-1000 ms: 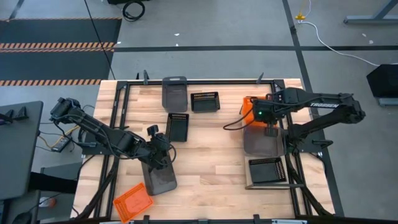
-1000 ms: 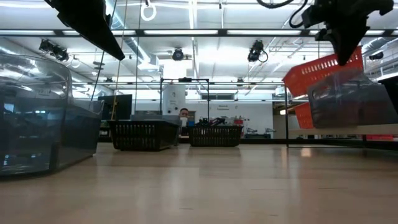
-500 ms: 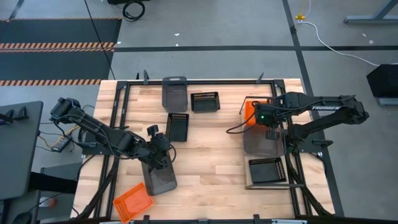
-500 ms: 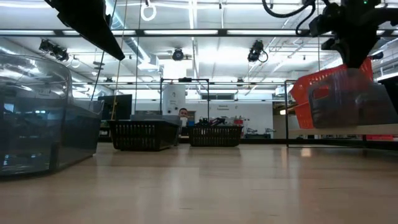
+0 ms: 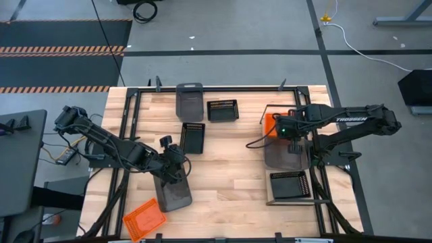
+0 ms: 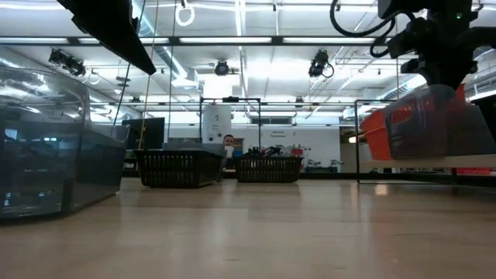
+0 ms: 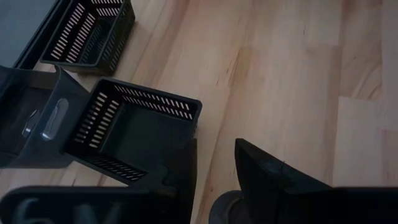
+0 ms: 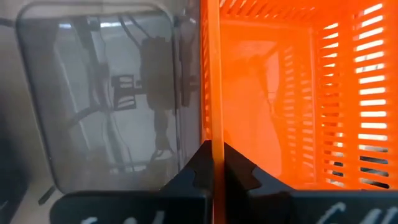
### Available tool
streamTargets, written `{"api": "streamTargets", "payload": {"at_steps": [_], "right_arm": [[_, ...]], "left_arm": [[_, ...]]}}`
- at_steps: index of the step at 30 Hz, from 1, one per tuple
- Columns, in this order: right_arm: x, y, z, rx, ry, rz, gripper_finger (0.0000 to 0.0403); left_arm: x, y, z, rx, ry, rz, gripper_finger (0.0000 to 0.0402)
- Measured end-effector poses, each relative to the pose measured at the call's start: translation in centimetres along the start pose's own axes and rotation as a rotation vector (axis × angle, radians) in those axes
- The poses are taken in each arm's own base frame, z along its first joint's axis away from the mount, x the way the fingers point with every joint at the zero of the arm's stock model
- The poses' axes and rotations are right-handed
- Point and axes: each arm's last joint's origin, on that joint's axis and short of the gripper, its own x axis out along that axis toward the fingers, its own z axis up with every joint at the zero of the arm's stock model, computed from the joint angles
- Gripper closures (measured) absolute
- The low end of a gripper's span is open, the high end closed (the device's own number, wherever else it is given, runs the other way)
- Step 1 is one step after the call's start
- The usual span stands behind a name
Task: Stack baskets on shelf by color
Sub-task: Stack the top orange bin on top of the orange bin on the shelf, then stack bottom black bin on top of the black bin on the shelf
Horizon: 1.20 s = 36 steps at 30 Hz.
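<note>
My right gripper (image 5: 291, 132) is shut on an orange basket (image 5: 272, 123) at the far end of the shelf (image 5: 268, 197) on the table's right. The orange basket sits low beside a grey basket (image 5: 286, 154). A black basket (image 5: 290, 183) rests on the shelf's near end. My left gripper (image 5: 173, 164) is open above the far end of another grey basket (image 5: 175, 194) at the table's near left. I cannot tell whether it touches that basket. My right gripper pinches the orange basket's side wall (image 8: 211, 118), the one next to the grey basket, with one finger inside and one outside. The fingers point down from above. The basket hangs about level, low at the shelf (image 6: 465, 161); whether its bottom rests there I cannot tell.
On the table stand a grey basket (image 5: 189, 101) at the far edge and two black baskets (image 5: 222, 109) (image 5: 193, 137) near it. An orange basket (image 5: 144, 219) lies at the near left corner. The middle of the table is bare wood. A person shows far off in the room.
My right gripper has gone down toward the shelf with the orange basket. The basket was tilted and high; it now sits about level and low, behind the grey basket in the low view.
</note>
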Motion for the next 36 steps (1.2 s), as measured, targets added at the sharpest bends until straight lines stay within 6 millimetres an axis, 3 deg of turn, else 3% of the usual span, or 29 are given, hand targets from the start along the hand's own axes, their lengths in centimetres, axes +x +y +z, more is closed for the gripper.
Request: {"api": "streamTargets", "payload": {"at_steps": [8, 20, 27, 31, 36], "right_arm": [[0.0, 0.0, 0.1, 0.016, -0.011, -0.012, 0.0367], [0.0, -0.3, 0.4, 0.037, -0.043, -0.102, 0.0277], [-0.9, -0.4, 1.0, 0.062, -0.105, -0.089, 0.027], [-2.1, -0.3, 1.9, 0.125, -0.201, -0.015, 0.0272], [-3.5, 0.4, 4.3, 0.117, -0.459, 0.118, 0.0272]], "left_arm": [[0.0, 0.0, 0.0, -0.001, -0.002, -0.001, 0.0285], [0.0, 0.0, 0.0, -0.002, -0.002, -0.001, 0.0285], [0.0, 0.0, 0.0, -0.002, -0.002, -0.001, 0.0285], [0.0, 0.0, 0.0, -0.002, -0.002, -0.001, 0.0285], [0.0, 0.0, 0.0, 0.003, -0.002, -0.001, 0.0285]]}}
